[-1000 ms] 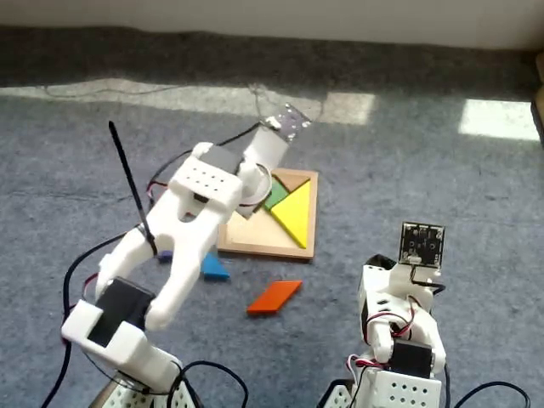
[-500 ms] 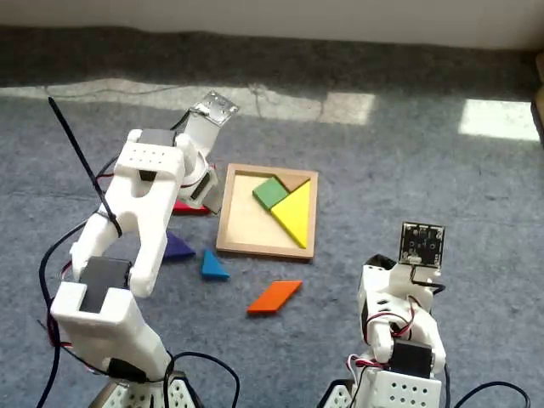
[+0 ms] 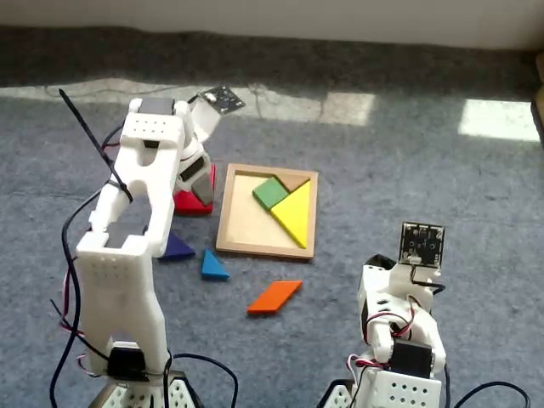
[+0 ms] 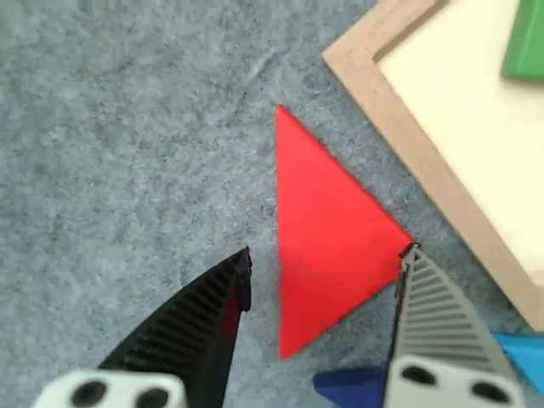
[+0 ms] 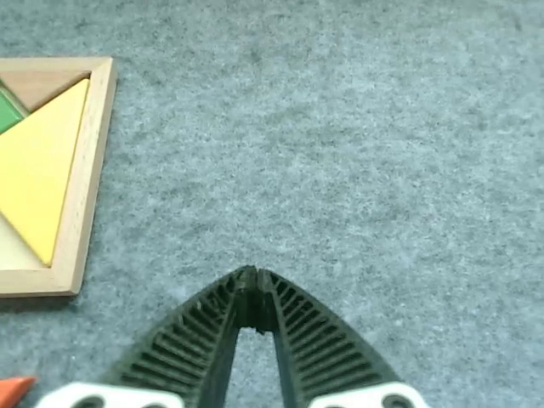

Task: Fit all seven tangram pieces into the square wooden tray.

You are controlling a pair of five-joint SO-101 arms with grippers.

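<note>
The red triangular tangram piece (image 3: 189, 206) is seen from the high view largely covered by the white left arm (image 3: 144, 183), and the dark blue triangular piece (image 3: 178, 248) is partly hidden by the same arm. In the left wrist view, the square wooden tray (image 4: 399, 136), a green piece (image 4: 529, 42) and a light blue piece (image 4: 520, 357) are cut off by the picture's edge. The yellow triangular piece (image 5: 38, 161) and the orange piece (image 5: 13, 389) are cut off likewise in the right wrist view. Whether the brown patch (image 3: 295, 180) in the tray's corner is a piece cannot be told.
</note>
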